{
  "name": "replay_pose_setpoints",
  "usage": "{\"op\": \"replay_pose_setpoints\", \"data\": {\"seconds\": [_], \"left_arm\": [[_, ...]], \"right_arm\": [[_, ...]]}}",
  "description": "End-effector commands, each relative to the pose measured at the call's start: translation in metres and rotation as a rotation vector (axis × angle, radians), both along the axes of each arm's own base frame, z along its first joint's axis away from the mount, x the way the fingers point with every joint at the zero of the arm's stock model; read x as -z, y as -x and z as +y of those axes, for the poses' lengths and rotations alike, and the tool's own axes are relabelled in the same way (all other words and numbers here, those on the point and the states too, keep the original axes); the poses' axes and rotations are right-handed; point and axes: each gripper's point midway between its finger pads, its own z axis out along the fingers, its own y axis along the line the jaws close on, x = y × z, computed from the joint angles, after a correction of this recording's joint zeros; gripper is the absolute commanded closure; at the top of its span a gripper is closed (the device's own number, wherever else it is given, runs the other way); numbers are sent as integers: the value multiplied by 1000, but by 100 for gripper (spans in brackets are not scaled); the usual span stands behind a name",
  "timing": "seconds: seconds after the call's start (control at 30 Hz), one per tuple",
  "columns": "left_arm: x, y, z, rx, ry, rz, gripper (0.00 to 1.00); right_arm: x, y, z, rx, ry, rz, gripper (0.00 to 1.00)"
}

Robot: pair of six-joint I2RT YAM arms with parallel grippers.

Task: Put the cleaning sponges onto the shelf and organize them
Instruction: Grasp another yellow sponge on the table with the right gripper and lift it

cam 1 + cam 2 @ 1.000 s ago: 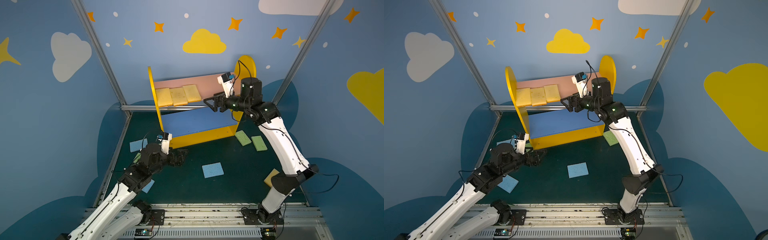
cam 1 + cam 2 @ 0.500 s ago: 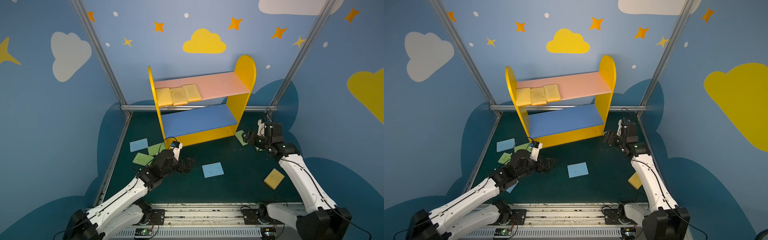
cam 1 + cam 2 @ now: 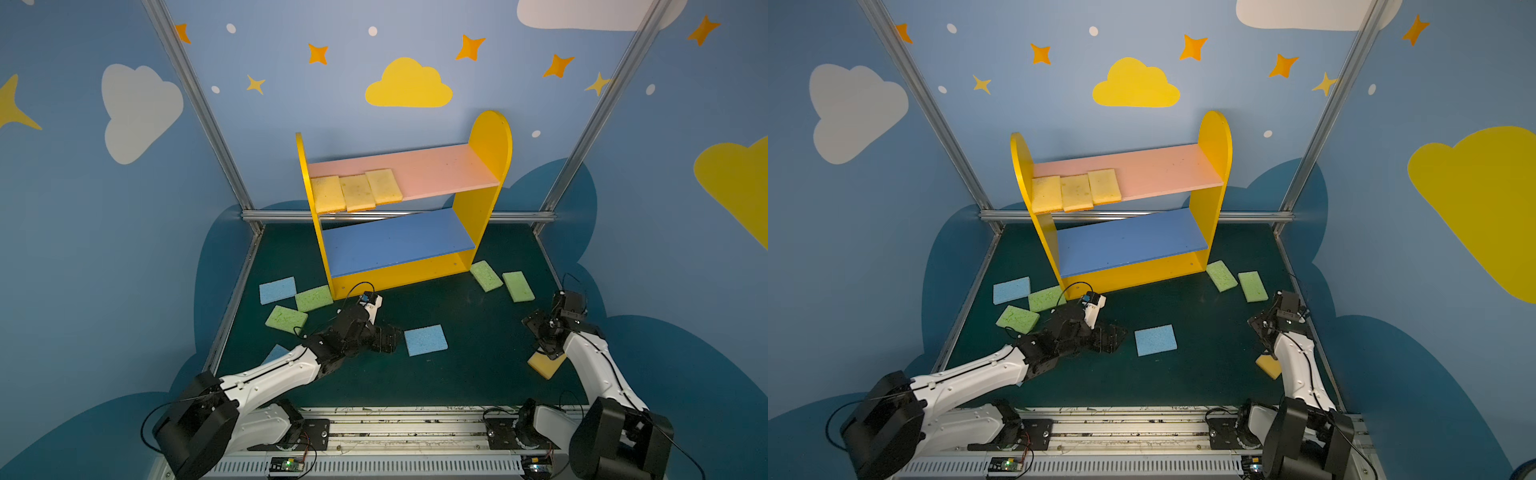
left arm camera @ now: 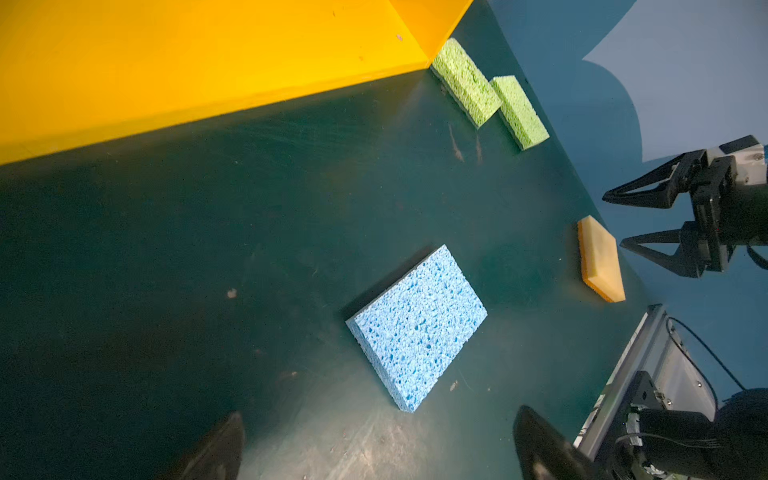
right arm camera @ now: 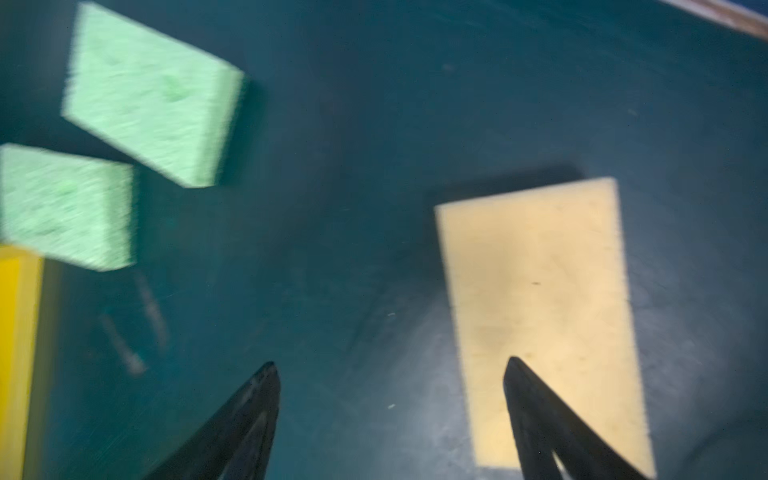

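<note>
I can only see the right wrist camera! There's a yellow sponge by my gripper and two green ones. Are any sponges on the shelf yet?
Observer: Yes, three yellow sponges lie side by side on the pink board of the shelf.
Operator: Is anything on the board below that?
Observer: No, the blue board underneath is bare.
Operator: And the left gripper?
Observer: It is open, with a blue sponge lying just ahead of it.
</note>
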Motion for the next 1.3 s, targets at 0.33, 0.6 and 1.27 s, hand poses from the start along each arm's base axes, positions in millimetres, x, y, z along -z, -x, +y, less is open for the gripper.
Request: {"op": "replay_pose_setpoints", "data": {"seconds": [0.33,0.6,1.27], "left_arm": [[-4,-2,-10,10,36,0,0],[-6,0,-3,-7,19,-1,0],[-17,-12,-37,78,40,28,34]], "right_arm": [[37,-37,72,-177,-528,-26,21],[49,-53,166,-432,-623,-21,25],[-43,-42,213,-791,-401,-205,54]]}}
